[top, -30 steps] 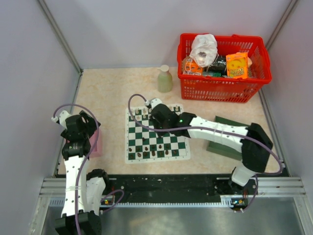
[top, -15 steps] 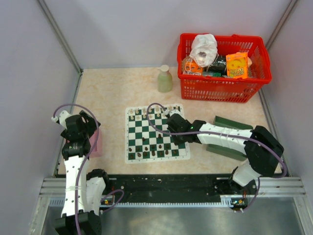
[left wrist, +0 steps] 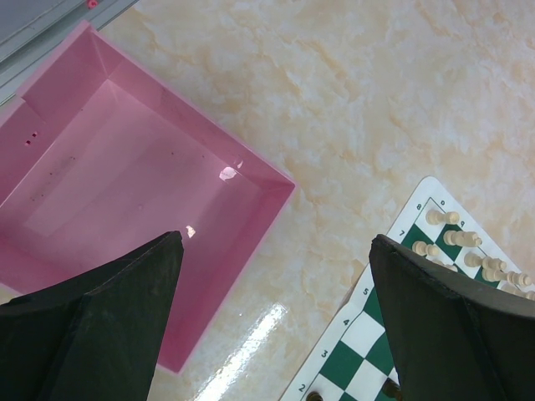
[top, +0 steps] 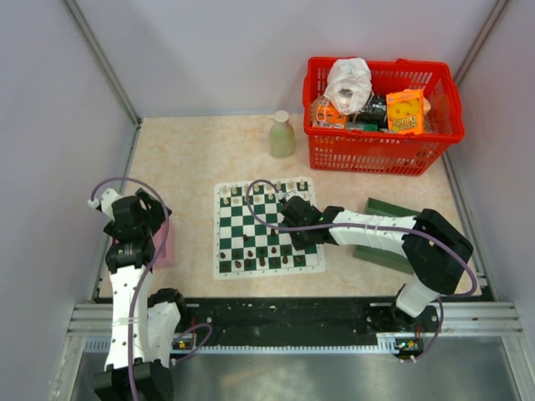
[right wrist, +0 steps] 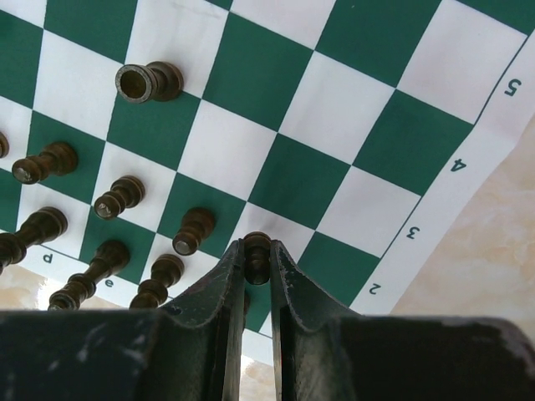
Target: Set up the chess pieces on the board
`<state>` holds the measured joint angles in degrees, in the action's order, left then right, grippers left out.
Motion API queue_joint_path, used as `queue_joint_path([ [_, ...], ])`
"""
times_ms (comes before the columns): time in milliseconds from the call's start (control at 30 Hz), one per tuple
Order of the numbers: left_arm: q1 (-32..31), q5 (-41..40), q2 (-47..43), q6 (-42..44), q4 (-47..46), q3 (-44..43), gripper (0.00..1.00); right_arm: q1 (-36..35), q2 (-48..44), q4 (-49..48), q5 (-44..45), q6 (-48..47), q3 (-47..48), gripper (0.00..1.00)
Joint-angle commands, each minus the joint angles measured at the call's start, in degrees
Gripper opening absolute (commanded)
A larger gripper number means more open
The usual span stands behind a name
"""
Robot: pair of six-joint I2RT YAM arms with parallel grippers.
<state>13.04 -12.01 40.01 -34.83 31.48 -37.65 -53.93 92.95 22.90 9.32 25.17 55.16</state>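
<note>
Right pincer (right wrist: 257,257) clamped on a dark pawn (right wrist: 257,246) — near the chessboard's (right wrist: 292,180) right edge; left pincer (left wrist: 276,241) apart.

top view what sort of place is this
Probably a lab robot cell, not a home: plain grey walls box in the table, with staged props, a chess board and a red basket.

The left arm (top: 125,284) is held folded upright with the left gripper (left wrist: 276,242) spread wide, while the right arm (top: 368,227) is stretched leftward, the right gripper (right wrist: 257,245) clamped on a dark chess piece (right wrist: 257,261).
</note>
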Motion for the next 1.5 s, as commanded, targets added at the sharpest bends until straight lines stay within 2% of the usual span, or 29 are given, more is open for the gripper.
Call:
queue_joint_path([
  [0, 0.32, -0.64, 0.16, -0.15, -1.51, -1.37, 0.99, -0.12, 0.39, -1.98, -0.53, 0.32, 0.39, 0.14],
  [633, 0.32, -0.38, 0.07, -0.33, -1.69, -0.94, 0.99, -0.12, 2.5, -0.48, 0.7, 0.58, -0.05, 0.15],
  [1033, 0.32, -0.38, 0.24, -0.33, -1.78, -0.67, 0.99, -0.12, 1.45, 0.83, -0.27, -0.03, 1.97, 0.22],
  [1467, 0.32, -0.47, 0.16, 0.02, -1.87, -0.76, 0.99, -0.12, -1.89, 3.82, 1.05, -3.19, 9.26, 0.32],
])
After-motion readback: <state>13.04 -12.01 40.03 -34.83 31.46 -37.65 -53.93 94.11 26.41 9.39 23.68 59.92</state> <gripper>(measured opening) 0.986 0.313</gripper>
